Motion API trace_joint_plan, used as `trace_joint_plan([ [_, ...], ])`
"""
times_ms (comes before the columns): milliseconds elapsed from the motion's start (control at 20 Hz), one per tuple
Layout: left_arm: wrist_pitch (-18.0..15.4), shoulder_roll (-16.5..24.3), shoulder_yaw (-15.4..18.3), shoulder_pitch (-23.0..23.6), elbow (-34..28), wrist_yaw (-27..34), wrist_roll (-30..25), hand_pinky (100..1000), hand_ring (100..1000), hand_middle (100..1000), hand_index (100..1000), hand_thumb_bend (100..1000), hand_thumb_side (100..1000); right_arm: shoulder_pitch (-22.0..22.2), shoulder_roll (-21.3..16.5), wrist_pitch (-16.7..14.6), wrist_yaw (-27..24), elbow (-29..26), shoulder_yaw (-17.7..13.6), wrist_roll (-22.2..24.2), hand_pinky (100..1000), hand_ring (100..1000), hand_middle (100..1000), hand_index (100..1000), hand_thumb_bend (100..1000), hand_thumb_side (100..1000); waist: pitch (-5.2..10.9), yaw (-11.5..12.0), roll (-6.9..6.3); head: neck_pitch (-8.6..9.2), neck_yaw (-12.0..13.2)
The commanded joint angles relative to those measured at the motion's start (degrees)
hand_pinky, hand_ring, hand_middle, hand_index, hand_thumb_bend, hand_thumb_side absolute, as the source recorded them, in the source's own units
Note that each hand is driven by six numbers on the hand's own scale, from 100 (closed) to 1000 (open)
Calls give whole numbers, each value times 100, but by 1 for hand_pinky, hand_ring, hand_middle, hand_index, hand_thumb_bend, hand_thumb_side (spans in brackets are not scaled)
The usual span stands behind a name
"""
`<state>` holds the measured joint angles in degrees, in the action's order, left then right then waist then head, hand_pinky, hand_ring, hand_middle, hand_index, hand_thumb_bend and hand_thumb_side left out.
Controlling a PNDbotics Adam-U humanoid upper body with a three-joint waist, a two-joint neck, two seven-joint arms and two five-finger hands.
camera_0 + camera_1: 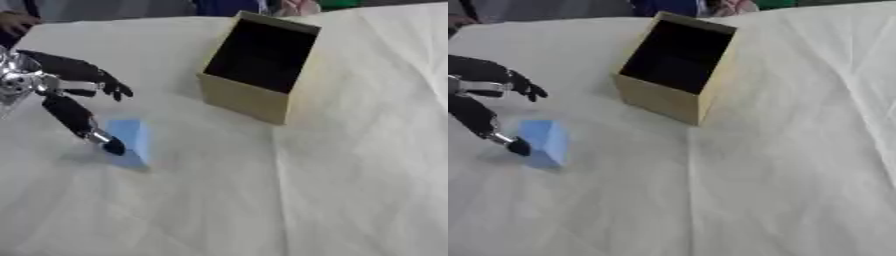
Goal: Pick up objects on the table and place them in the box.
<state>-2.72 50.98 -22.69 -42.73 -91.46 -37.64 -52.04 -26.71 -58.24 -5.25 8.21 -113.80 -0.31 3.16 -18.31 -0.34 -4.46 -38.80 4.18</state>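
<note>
A light blue block (131, 140) lies on the white cloth at the left. My left hand (66, 87) comes in from the left edge and is open. Its thumb tip (112, 145) hovers above the block's left side, while the fingers (109, 85) spread in the air above and behind it. An open tan cardboard box (258, 67) stands at the upper middle, its dark inside showing nothing. My right hand is not in any view.
A white cloth (350, 175) with folds covers the whole table. People stand along the far edge, and a person's hand (13, 21) shows at the top left corner.
</note>
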Motion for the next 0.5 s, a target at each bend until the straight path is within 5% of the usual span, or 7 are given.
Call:
trace_joint_plan([
  [50, 9, 88, -16, -86, -29, -120, 7, 918, 861, 791, 992, 875, 885, -38, -117, 22, -32, -79, -69, -25, 814, 857, 849, 929, 192, 1000, 123, -3, 11, -67, 30],
  [500, -163, 0, -177, -53, 237, -454, 7, 923, 817, 740, 954, 869, 876, -22, -88, 32, -40, -79, -77, -40, 813, 857, 847, 929, 194, 1000, 111, -25, 1, -67, 42],
])
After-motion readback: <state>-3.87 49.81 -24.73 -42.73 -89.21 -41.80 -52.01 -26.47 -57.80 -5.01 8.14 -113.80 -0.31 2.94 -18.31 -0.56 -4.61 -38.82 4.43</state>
